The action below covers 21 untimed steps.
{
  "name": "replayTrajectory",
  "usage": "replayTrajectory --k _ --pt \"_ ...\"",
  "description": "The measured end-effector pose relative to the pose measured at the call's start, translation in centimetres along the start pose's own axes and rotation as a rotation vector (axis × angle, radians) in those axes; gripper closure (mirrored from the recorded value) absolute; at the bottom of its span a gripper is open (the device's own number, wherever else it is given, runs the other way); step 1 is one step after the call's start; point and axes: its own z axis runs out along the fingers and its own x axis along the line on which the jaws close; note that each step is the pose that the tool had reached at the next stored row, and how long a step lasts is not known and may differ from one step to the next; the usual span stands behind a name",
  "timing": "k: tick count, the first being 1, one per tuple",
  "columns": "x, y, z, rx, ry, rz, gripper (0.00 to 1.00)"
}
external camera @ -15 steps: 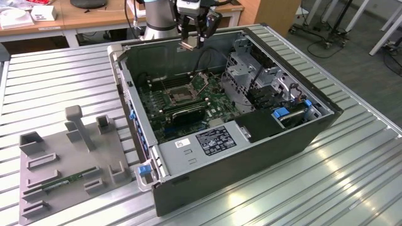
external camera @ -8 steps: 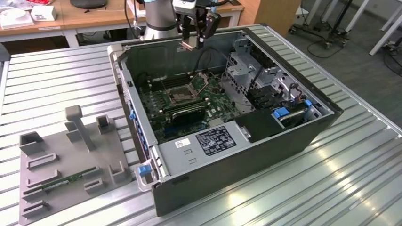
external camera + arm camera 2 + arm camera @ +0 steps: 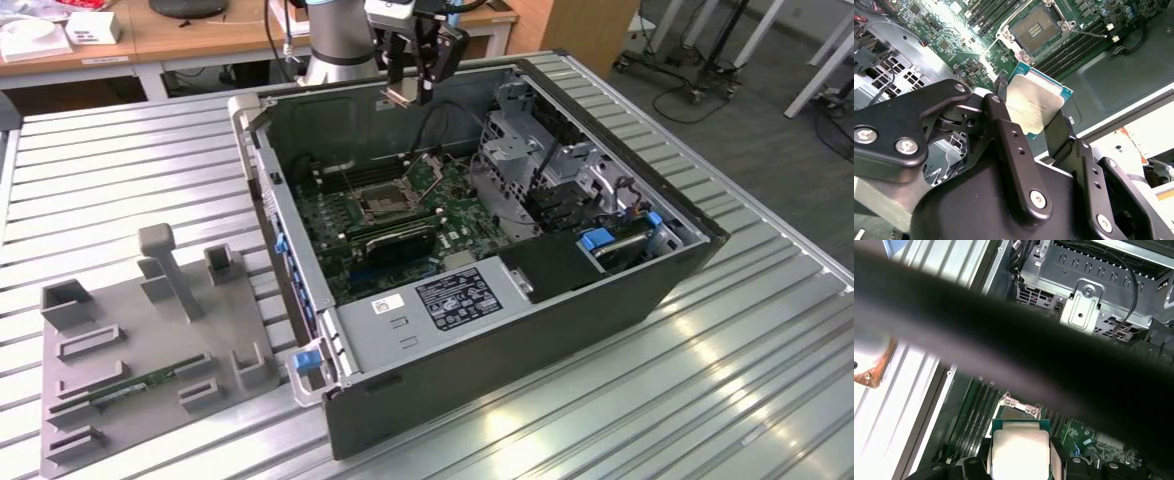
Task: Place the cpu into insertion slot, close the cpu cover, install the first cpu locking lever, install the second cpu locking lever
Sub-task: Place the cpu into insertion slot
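- At the lower left of the exterior view, a grey fixture tray (image 3: 127, 345) is lying on the slatted metal table (image 3: 747, 390), with a green memory stick (image 3: 134, 385) resting in 1 of its grooves.
- In the middle of that view, an open computer case (image 3: 534, 330) is lying on its side, and the green motherboard (image 3: 400, 225) is facing up inside it.
- The insertion slot (image 3: 383, 203) is sitting near the centre of the motherboard, bare and with nothing seated in it. In the second wrist view, the insertion slot (image 3: 1035, 27) is showing its dark pin field inside a silvery rim.
- The cpu cover (image 3: 1023, 407) is standing tipped up at 1 edge of the slot, seen in the first wrist view just beyond the chip.
- At the upper middle of the exterior view, the gripper (image 3: 407, 92) is hanging above the case's far wall, well apart from the slot.
- Its 2 fingers (image 3: 1001, 107) are pinching the cpu (image 3: 1036, 107) by opposite edges, closed only as far as the chip's width allows.
- The cpu is being held flat with its silvery-tan top toward the wrist cameras, and in the exterior view the cpu (image 3: 400, 97) is showing as a small pale square between the fingertips.
- Toward the exterior view's right, a silvery drive cage (image 3: 527, 160) is filling that side of the case.
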Motion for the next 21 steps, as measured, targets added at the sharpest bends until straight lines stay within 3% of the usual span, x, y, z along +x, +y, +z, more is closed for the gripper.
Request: replayTrajectory --k 11,18,21 --pt "0.0 0.0 0.01 -0.0002 -0.0005 0.006 0.46" --pt "0.0 -0.01 0.08 -0.0024 -0.0109 0.122 0.46" --pt "0.0 -0.01 0.08 -0.003 -0.0138 0.154 0.46"
